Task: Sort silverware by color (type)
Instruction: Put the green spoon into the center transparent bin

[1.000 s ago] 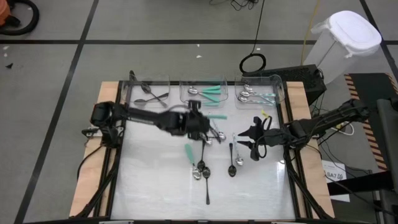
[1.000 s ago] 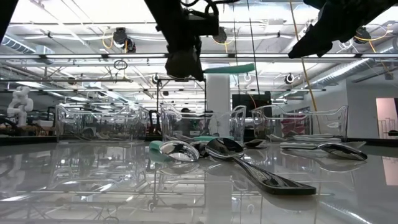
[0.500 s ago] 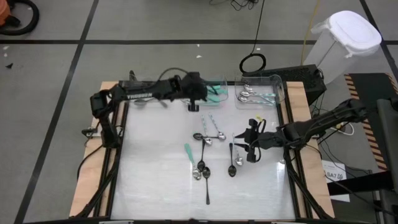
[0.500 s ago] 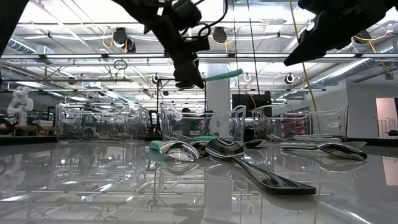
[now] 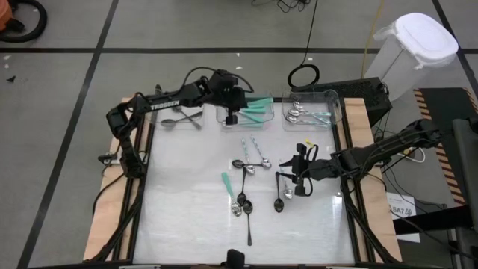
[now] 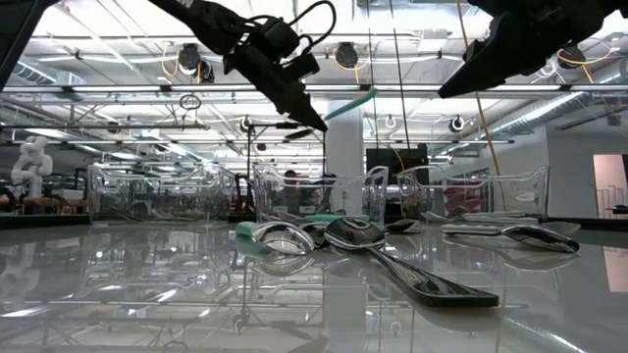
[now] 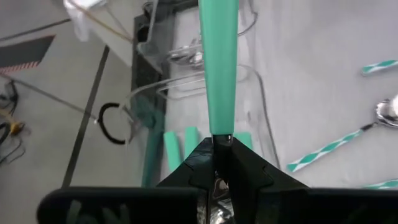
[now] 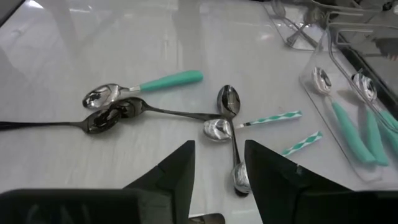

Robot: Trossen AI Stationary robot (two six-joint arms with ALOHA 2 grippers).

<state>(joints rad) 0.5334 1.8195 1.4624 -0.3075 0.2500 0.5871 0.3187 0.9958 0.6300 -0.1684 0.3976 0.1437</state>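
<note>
Left wrist view: a teal-handled spoon [image 7: 218, 68] is pinched between the closed fingers of the left gripper [image 5: 231, 113] and held above the middle clear bin [image 5: 224, 118], where other teal-handled spoons [image 5: 258, 107] are lodged. Loose spoons [image 5: 246, 187] are scattered mid-tabletop [image 5: 187, 217]. Beside them, the right gripper [image 5: 293, 178] is held with fingers apart, gripping nothing.

Teal-handled spoon [image 6: 350, 102] in left tool [image 6: 316, 124], above clear bins [image 6: 314, 201].
</note>
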